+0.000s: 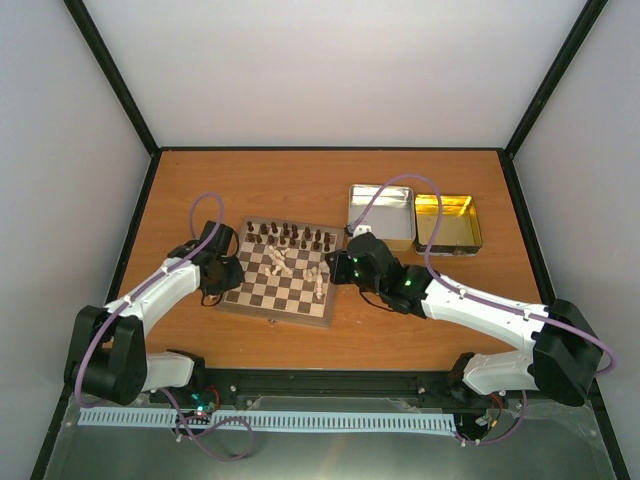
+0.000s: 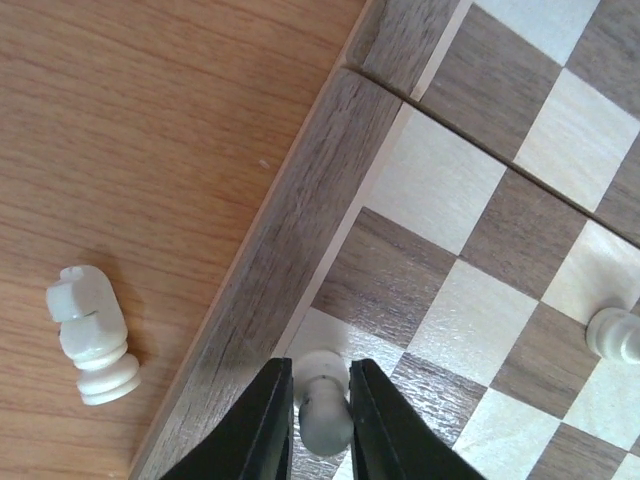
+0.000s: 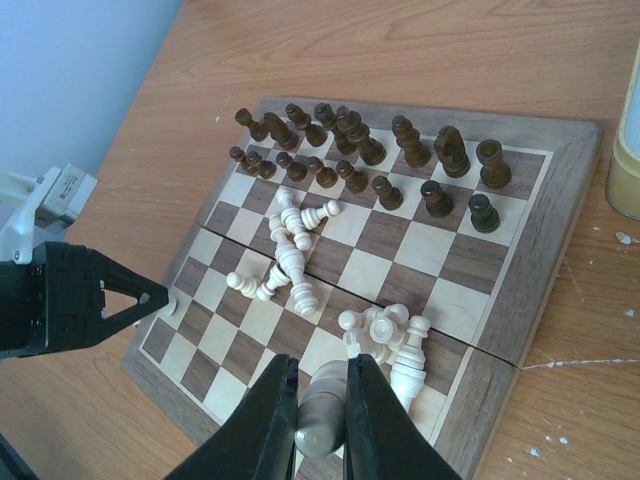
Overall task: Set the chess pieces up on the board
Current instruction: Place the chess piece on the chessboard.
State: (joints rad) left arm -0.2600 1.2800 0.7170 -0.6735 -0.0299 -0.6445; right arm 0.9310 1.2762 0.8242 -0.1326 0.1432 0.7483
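Note:
The board (image 1: pixel 262 296) lies mid-table, with dark chess pieces (image 3: pixel 370 160) standing in two rows along its far side. Pale pieces lie toppled in a heap (image 3: pixel 290 245) near the middle, and more cluster (image 3: pixel 385 330) by the near right edge. My left gripper (image 2: pixel 322 420) is letting go of a pale pawn (image 2: pixel 322 395) that stands on a corner square at the board's left edge. My right gripper (image 3: pixel 322 415) is shut on a pale piece (image 3: pixel 322 410), held over the board's near squares. In the top view the left gripper (image 1: pixel 220 275) and the right gripper (image 1: pixel 336 268) flank the board.
A pale knight (image 2: pixel 90 335) lies on the table just off the board's left border. Another pale piece (image 2: pixel 618 332) stands at the right edge of the left wrist view. A silver tin (image 1: pixel 382 215) and a gold tin (image 1: pixel 447 222) sit open at the back right.

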